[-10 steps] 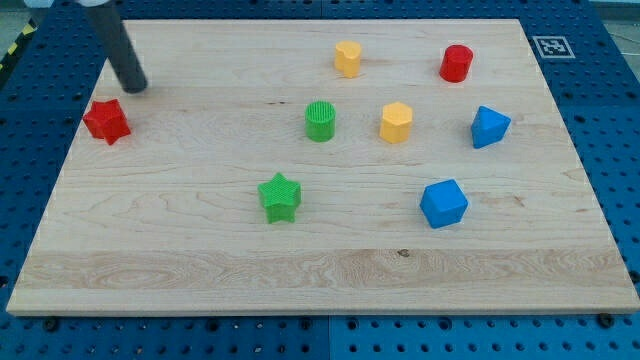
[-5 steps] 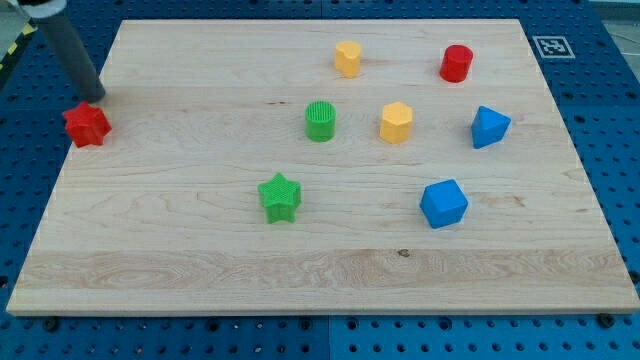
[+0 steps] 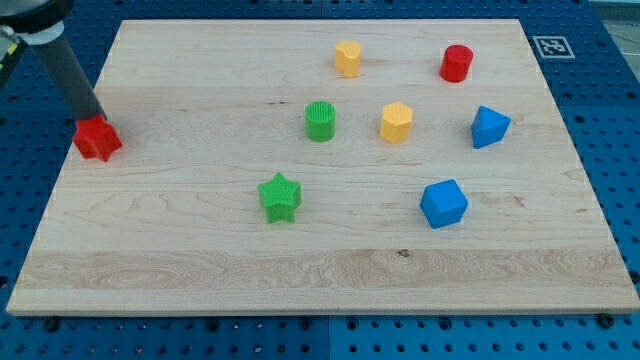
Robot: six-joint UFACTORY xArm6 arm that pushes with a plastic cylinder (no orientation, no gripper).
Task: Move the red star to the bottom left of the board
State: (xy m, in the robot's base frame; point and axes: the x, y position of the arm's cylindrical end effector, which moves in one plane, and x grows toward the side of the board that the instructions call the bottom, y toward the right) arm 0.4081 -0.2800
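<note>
The red star [image 3: 97,139] lies at the left edge of the wooden board [image 3: 320,270], about halfway down its upper part. My tip [image 3: 90,116] is at the star's upper left side and touches it. The dark rod rises from there to the view's top left corner.
A green star [image 3: 280,196] lies left of the middle. A green cylinder [image 3: 320,121], two yellow blocks [image 3: 396,122] [image 3: 348,59], a red cylinder [image 3: 456,63] and two blue blocks [image 3: 489,127] [image 3: 443,203] stand on the right half. A marker tag [image 3: 552,46] sits at top right.
My tip swung left with the star, then moved a little down the view to its upper left. The red star slid left toward the board's edge, then a little down and right.
</note>
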